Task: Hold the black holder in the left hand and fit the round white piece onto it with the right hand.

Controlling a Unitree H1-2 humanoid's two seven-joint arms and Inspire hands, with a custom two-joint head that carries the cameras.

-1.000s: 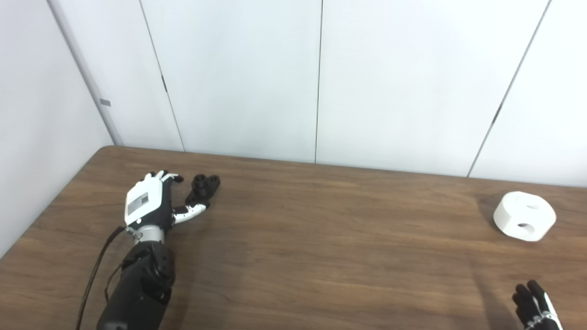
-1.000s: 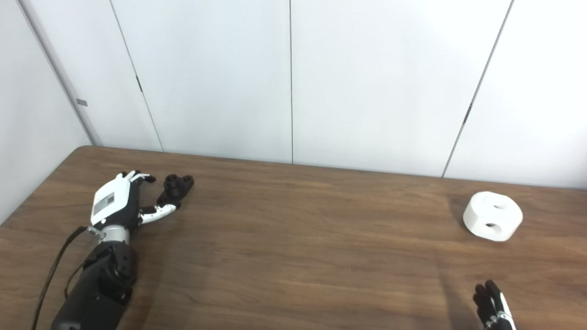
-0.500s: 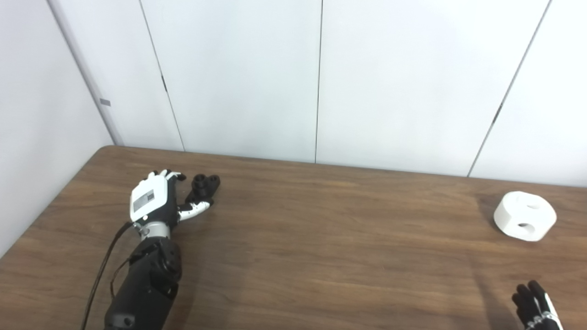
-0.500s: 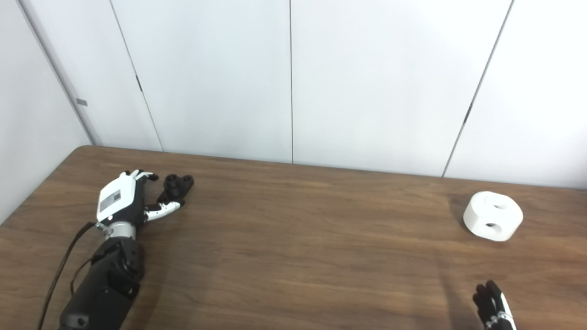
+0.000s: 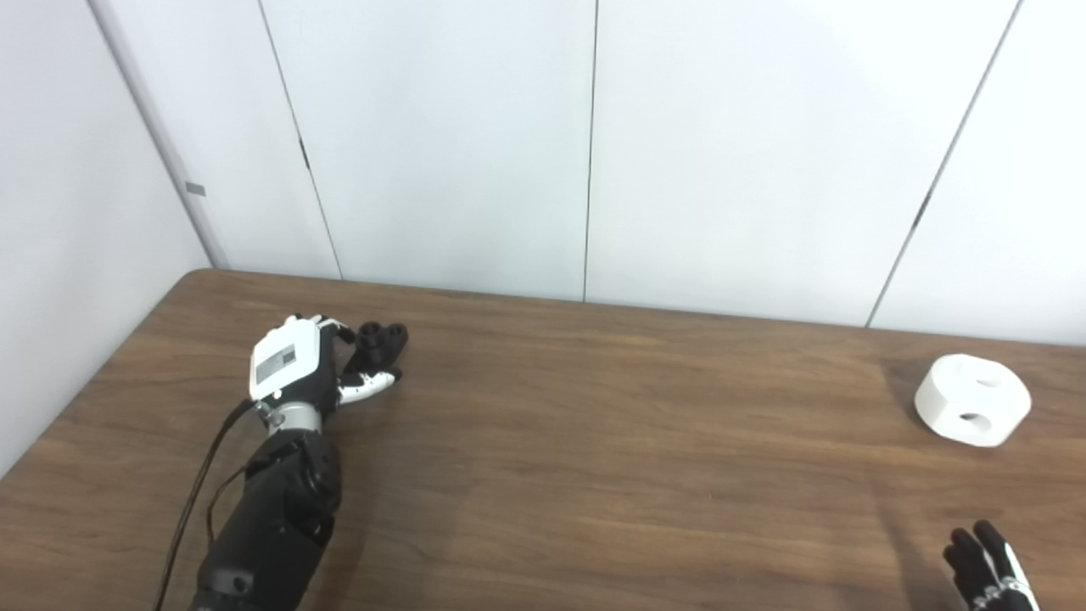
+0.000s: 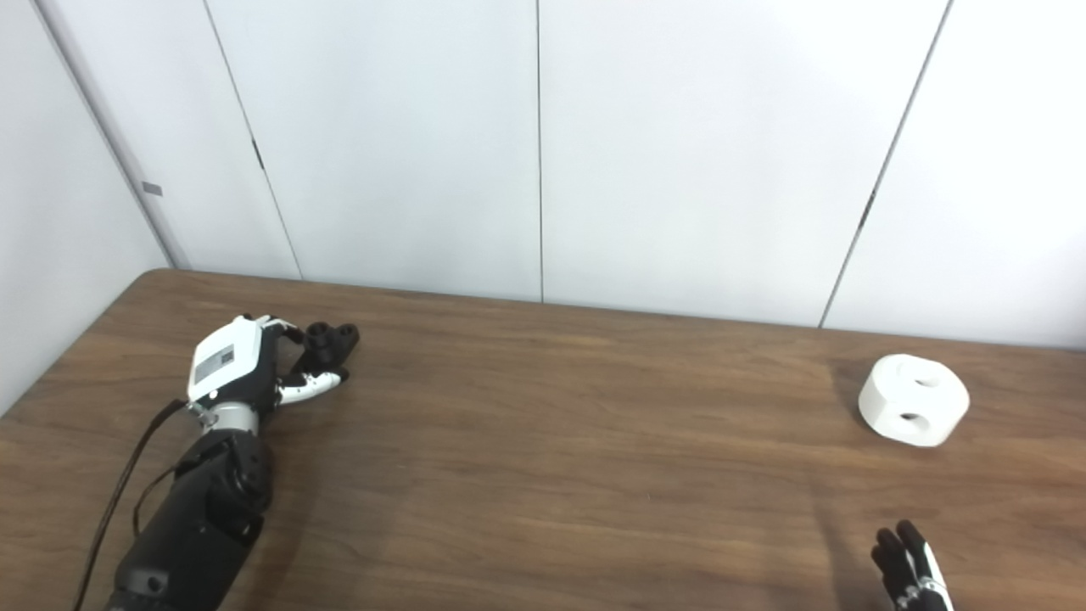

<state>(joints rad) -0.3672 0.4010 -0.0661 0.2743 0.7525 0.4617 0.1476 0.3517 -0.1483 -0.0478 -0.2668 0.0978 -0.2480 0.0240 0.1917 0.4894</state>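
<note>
I judge the job to be at its very start: my left hand (image 5: 293,369) is down at the black holder (image 5: 379,344), which sits on the table (image 5: 594,441) just beyond and to the thumb side of the palm, with the white thumb lying along the holder's near side and the other fingers curled toward its far side. I read that as a half-closed cup around the piece, not a firm hold, and nothing shows the holder lifted off the wood, so the grasp itself is not yet done. The round white piece (image 6: 913,400) lies untouched, well apart from both hands, ahead of my right hand (image 6: 909,567) and a little to its outer side. Left to do, as I see it: close and raise the holder, reach the right hand forward for the white piece, grasp it, bring the two together and seat them. What I can't make out is a fair amount. The back of my left hand blocks the contact between fingertips and holder, so I cannot tell whether they touch. The right hand is cut off by the bottom edge, with only dark fingers and part of the white back showing, the fingers slightly spread; whether it is really open I cannot tell. The holder's shape is just a dark lump with a couple of round bosses.
</note>
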